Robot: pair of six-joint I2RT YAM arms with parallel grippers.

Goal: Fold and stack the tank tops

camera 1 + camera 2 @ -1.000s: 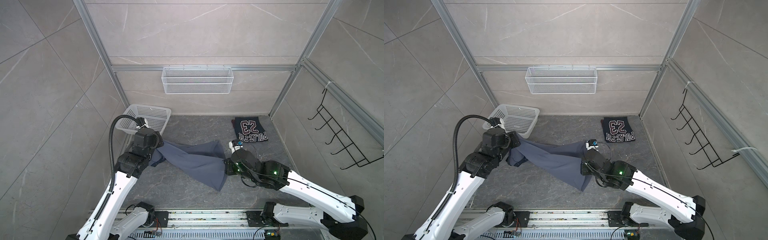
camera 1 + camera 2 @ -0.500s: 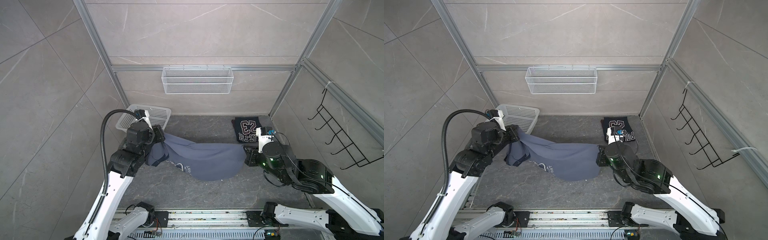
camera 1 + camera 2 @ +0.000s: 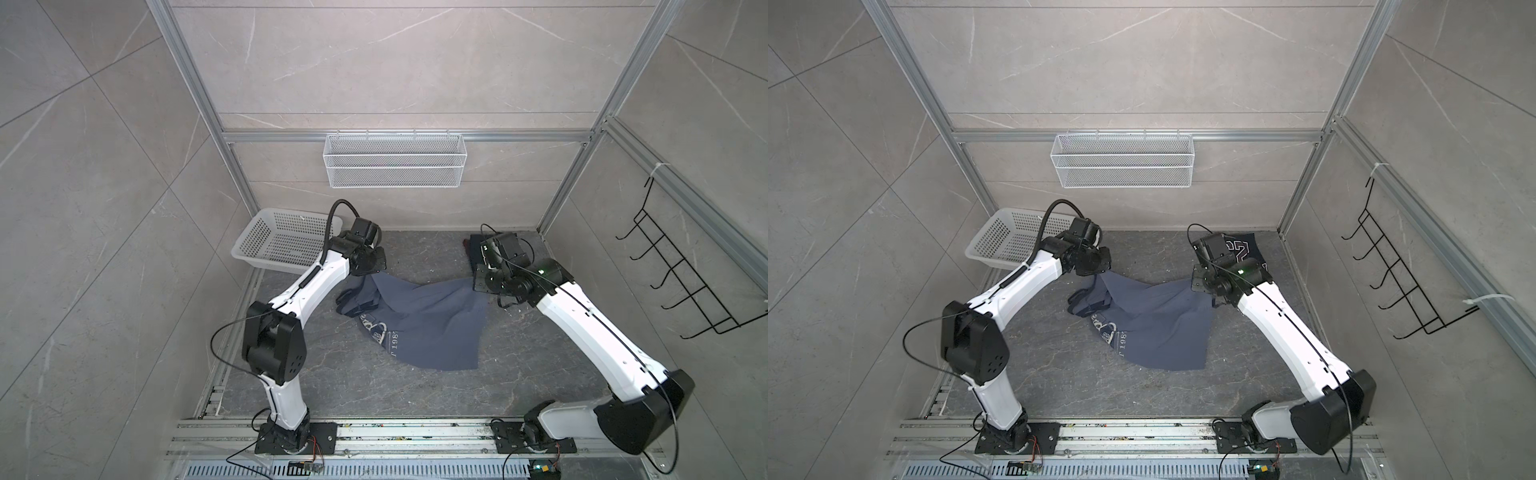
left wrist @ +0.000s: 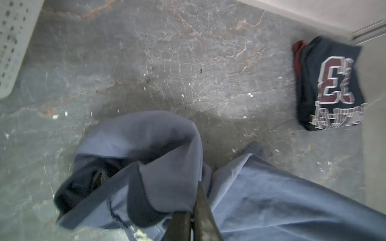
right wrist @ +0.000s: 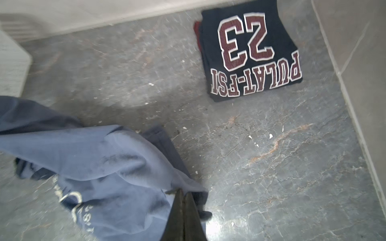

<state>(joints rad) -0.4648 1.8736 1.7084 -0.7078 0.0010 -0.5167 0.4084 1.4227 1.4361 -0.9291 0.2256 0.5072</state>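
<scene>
The slate blue-grey tank top (image 3: 424, 328) (image 3: 1154, 328) hangs between my two grippers, and its lower part with the white print trails forward onto the table. My left gripper (image 3: 368, 272) (image 3: 1096, 272) (image 4: 193, 206) is shut on a bunched end of the top (image 4: 271, 198), cloth draped over its tips. My right gripper (image 3: 478, 286) (image 3: 1196, 286) (image 5: 183, 193) is shut on the other edge (image 5: 104, 167). The dark navy tank top (image 3: 1246, 249) (image 4: 330, 83) (image 5: 250, 54) lies folded at the back right corner, partly hidden behind my right arm in both top views.
A white perforated basket (image 3: 286, 249) (image 3: 1005, 241) (image 4: 12, 41) stands at the back left, just to the left of my left wrist. A wire basket (image 3: 395, 166) hangs on the back wall and a black hook rack (image 3: 681, 282) on the right wall. Walls close in the table.
Both grippers have moved toward the back and closer together. The blue-grey top has gone from stretched between them to sagging, its printed part now lying forward on the table.
</scene>
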